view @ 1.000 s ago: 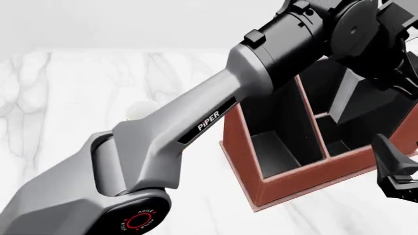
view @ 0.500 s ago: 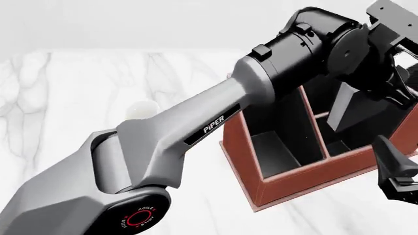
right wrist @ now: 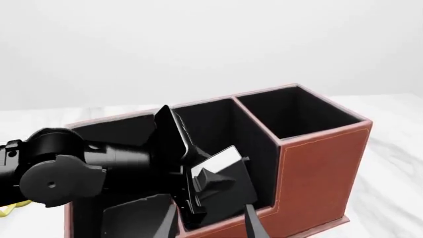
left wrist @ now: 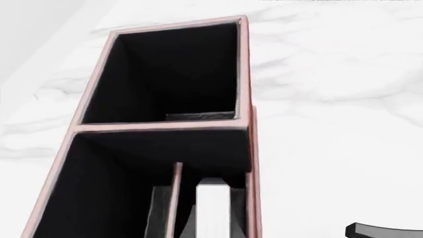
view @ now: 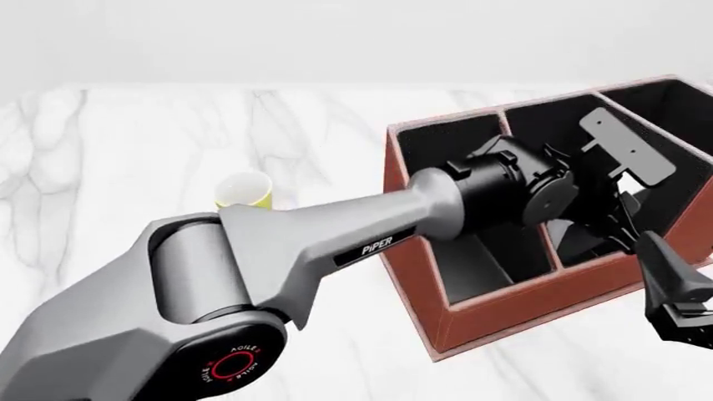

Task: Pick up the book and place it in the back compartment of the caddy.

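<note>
Book (right wrist: 218,168) now lowered into caddy (view: 502,309) pocket since a second ago; your left gripper (right wrist: 205,191) grips it, right gripper (view: 674,292) fingers unclear.

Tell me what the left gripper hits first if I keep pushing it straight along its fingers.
Most likely the pocket's black floor, below the book which the left gripper is lowering into the caddy. The grip itself is hard to make out, so treat depth as uncertain.
</note>
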